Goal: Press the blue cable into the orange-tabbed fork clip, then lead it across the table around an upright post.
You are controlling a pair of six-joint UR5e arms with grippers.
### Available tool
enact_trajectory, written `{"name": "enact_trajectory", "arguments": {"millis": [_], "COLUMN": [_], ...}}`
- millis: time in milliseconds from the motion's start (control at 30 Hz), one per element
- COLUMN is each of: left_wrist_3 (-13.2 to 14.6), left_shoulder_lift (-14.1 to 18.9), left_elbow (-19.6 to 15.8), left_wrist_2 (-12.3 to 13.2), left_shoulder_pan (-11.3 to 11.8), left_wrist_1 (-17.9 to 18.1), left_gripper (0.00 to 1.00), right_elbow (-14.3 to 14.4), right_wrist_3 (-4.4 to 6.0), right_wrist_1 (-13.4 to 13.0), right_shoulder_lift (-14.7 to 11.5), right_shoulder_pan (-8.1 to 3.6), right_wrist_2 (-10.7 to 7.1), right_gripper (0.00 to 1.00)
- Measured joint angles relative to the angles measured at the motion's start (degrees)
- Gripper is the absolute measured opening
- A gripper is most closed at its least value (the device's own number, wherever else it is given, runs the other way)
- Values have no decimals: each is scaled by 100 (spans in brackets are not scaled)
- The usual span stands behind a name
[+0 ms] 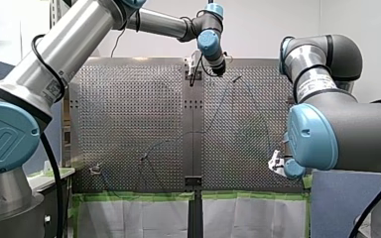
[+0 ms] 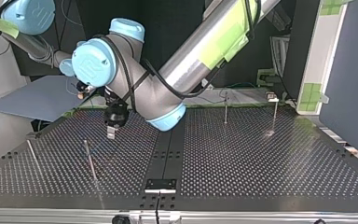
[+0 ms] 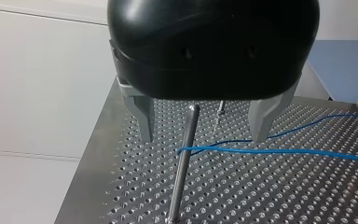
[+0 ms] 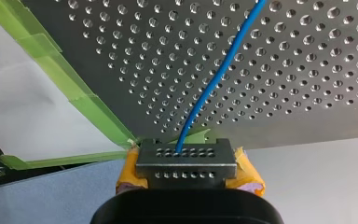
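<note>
**Operator:** Perforated metal table (image 4: 284, 70), near edge, bordered with green tape (image 4: 98, 116): what is found there?

**Technician:** The right gripper (image 4: 182, 154) is found there, clamped on the blue cable (image 4: 214, 79). Yellow pads (image 4: 247, 170) are seen on either side of the grip. From the grip, the cable is laid out across the holes.

**Operator:** And toward the far edge?

**Technician:** The left gripper (image 3: 203, 135) is held above the plate with its metal fingers (image 3: 144, 116) apart; nothing is gripped. An upright post (image 3: 182, 177) is straddled by them. The cable is bent round that post, and both runs are directed off to one side. A second post (image 3: 220, 111) is seen farther off.
</note>
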Motion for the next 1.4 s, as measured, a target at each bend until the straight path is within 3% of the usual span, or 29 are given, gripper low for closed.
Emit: {"name": "enact_trajectory", "arguments": {"millis": [933, 1167, 1400], "left_wrist_3": [-19, -77, -345], "left_shoulder_lift": [0, 199, 553], "left_elbow": [-16, -326, -691], "left_wrist_2": [-1, 15, 60], "left_shoulder_pan": [-12, 34, 106], "left_wrist_1": [-17, 187, 544], "left_gripper": [100, 100, 100], "right_elbow": [-1, -2, -2], "right_wrist_3": [-45, -61, -71], "right_wrist_1": [14, 10, 28], "right_shoulder_lift": [-2, -3, -4], "right_shoulder_pan": [6, 6, 12], "right_wrist_2": [-3, 0, -1], "right_gripper": [0, 0, 0]}}
